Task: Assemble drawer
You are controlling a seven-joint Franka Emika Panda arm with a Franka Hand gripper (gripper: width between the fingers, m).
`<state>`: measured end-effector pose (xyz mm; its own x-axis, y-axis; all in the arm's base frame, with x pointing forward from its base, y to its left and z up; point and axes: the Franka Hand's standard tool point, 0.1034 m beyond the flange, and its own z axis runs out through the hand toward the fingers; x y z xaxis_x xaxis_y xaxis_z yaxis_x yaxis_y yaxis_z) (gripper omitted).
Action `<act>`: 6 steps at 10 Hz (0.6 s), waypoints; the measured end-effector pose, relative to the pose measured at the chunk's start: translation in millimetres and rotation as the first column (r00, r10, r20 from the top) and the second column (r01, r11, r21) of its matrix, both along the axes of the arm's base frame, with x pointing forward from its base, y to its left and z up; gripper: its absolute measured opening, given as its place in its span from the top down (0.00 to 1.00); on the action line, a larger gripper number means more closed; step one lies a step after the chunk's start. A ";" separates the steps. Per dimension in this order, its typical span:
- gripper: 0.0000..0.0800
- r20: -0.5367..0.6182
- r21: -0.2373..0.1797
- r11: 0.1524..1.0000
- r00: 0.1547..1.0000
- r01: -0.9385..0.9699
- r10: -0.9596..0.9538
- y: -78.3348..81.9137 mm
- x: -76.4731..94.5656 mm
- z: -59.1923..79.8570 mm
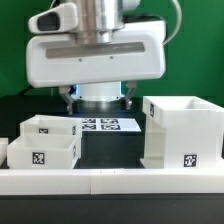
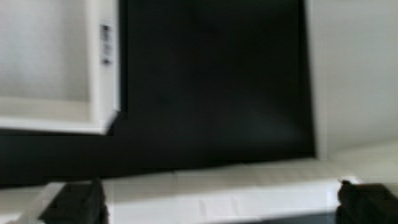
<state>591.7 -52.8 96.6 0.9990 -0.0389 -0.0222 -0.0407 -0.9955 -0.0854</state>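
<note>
Overhead, the arm [image 1: 95, 55] hangs with its fingers [image 2: 75, 203] spread and nothing held.
Wrist view: the fingers stand wide apart, with only the long white rail [image 2: 214, 188] lying across beyond them. The drawer shell [image 1: 180, 130] stands upright on the table [image 1: 113, 150] at the exterior view's right. The far tray [image 1: 50, 127] and near tray [image 1: 40, 156] sit close together at its left, well apart from the shell. Both trays look empty, and the shell's inside is mostly hidden. A white box corner [image 2: 54, 70] lies off to one side of the fingers, not between them; which part it is cannot be told. The marker board [image 1: 100, 125] lies far, beneath the arm.
</note>
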 end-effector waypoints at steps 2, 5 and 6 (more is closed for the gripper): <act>0.19 0.034 -0.022 1.000 0.999 -0.017 0.018 -19.1 -15.5 -17.9; 0.19 0.016 0.011 1.000 1.000 0.004 -0.004 -19.2 -17.5 -21.9; 0.19 0.014 0.011 1.000 1.000 0.005 -0.005 -19.9 -18.3 -22.9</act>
